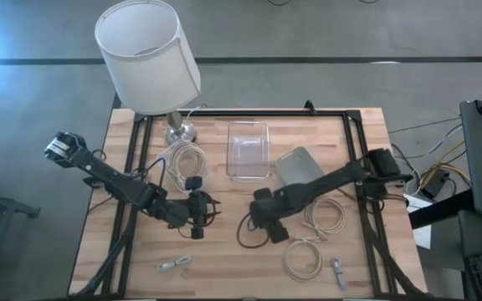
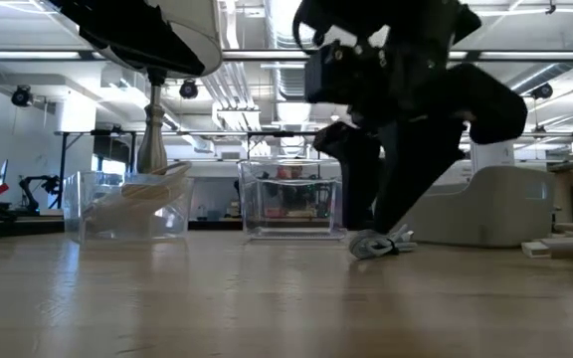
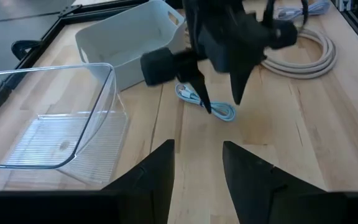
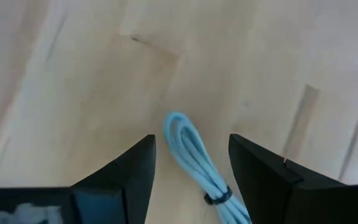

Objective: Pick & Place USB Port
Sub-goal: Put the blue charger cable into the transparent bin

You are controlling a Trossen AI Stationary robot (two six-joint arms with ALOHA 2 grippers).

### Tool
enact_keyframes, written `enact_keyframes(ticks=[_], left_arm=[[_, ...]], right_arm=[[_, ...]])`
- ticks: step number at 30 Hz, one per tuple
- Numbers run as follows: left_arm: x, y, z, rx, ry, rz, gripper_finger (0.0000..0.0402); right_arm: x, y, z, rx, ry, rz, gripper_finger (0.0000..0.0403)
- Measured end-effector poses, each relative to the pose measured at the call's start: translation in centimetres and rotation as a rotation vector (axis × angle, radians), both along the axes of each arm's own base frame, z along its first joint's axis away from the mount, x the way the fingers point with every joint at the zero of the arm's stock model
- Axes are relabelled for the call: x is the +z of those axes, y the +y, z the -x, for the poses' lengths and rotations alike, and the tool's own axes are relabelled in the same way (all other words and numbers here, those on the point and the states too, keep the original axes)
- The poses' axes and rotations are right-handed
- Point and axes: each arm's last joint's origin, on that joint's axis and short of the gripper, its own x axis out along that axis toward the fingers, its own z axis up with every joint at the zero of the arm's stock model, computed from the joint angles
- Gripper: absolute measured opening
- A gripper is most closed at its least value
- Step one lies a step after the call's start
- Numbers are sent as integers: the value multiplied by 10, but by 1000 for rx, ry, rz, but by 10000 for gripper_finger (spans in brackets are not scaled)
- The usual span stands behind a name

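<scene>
A light blue coiled cable (image 4: 194,158), tied with a dark band, lies flat on the wooden table; it also shows in the left wrist view (image 3: 219,112) and the low view (image 2: 378,244). My right gripper (image 4: 191,146) is open just above it, near the table's middle (image 1: 262,224). The fingers point down, one on either side of the coil (image 3: 222,102). I cannot tell whether they touch it. My left gripper (image 3: 197,174) is open and empty, a little to the left of the right one (image 1: 197,219).
A clear plastic container (image 1: 248,125) and a light grey bin (image 1: 298,165) stand at the far middle. A lamp (image 1: 149,50) stands at the far left. White cable coils (image 1: 187,155) (image 1: 304,259) and small adapters (image 1: 174,264) (image 1: 340,272) lie around.
</scene>
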Motion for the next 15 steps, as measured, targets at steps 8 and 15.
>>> enact_keyframes(ticks=[8,15], left_arm=[[0,0,0,0,2,-1,140],[-1,0,0,1,8,-2,140]], right_arm=[[-19,2,-17,15,146,120,191],[-16,3,-20,62,162,130,122]])
